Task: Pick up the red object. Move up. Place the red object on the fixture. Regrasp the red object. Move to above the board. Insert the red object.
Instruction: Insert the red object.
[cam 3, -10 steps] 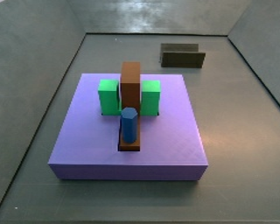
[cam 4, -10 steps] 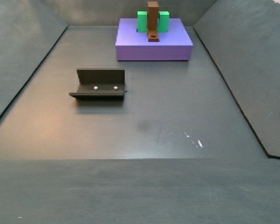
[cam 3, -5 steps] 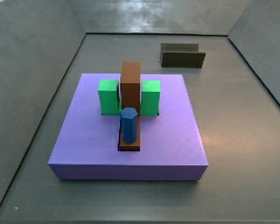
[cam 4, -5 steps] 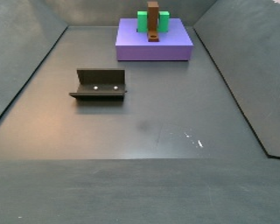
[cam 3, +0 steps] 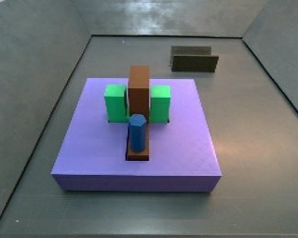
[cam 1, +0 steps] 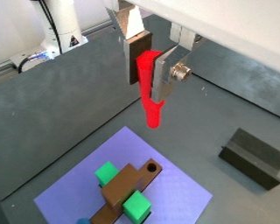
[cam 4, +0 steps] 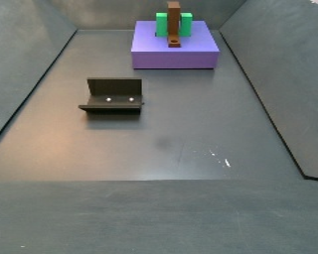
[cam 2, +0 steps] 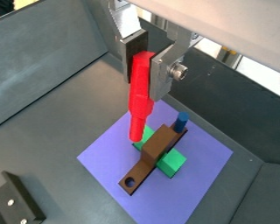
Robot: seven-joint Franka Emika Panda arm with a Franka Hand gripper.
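Note:
In both wrist views my gripper [cam 1: 150, 74] [cam 2: 146, 74] is shut on the red object [cam 1: 152, 109] [cam 2: 139, 114], which hangs upright from between the fingers, high over the board [cam 1: 184, 206] [cam 2: 206, 157]. The lavender board [cam 3: 177, 149] [cam 4: 175, 58] carries green blocks [cam 3: 115, 104], a long brown bar [cam 3: 139, 93] [cam 2: 154, 156] and a blue peg [cam 3: 137, 135] [cam 2: 178, 121]. The dark fixture [cam 3: 194, 60] [cam 4: 112, 96] [cam 1: 254, 157] stands on the grey floor apart from the board, with nothing on it. Neither the gripper nor the red object shows in the side views.
Grey walls [cam 3: 40, 93] enclose the floor on all sides of the bin. Bare floor [cam 4: 162, 139] stretches between the fixture and the board.

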